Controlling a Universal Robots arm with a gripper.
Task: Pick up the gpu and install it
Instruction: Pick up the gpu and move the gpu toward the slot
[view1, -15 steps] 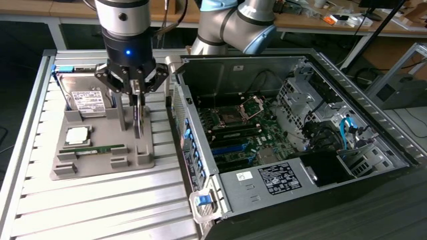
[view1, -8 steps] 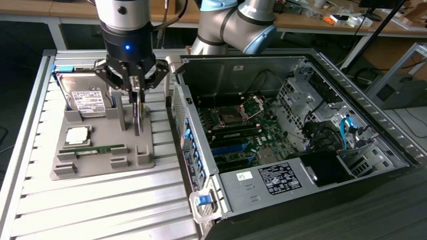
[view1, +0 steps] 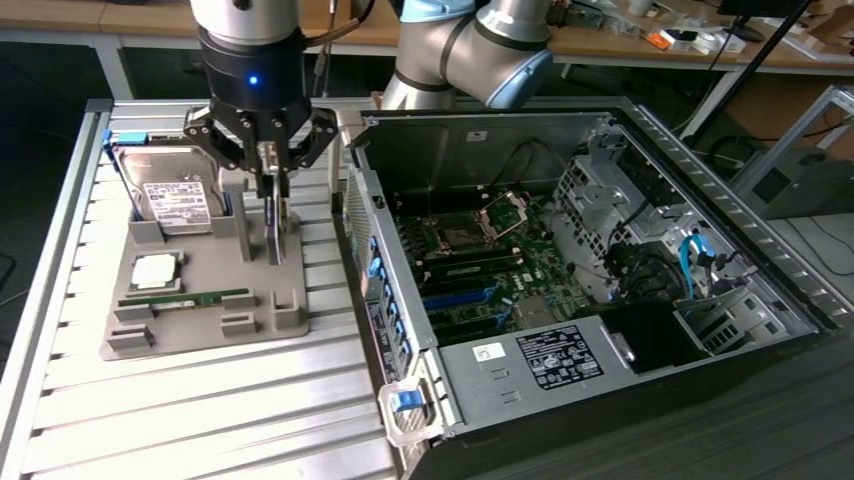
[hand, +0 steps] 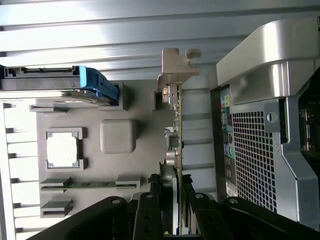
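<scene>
Grey plastic holder (view1: 200, 325) on the slatted desk (view1: 187, 410), at the exterior view's left, has the gpu (view1: 275, 228) hanging on edge above its empty slot, near the hard drive (view1: 180, 198). The end effector (view1: 272, 172) hangs straight above the card. Its fingers are drawn narrow and pinch the card's upper edge, and the card is already out of the slot. At the exterior view's right, the wall of the open computer case (view1: 358, 230) rises just beside the holder. Sideways room looks tight there, while overhead is open.

From the wrist, the gpu (hand: 176, 127) shows edge-on with a finger (hand: 156, 197) against each face and its metal bracket (hand: 175, 65) at the far end. A plumb lift without twist should keep the card clear of the holder. The case's perforated rear panel (hand: 250, 160) runs close alongside.
</scene>
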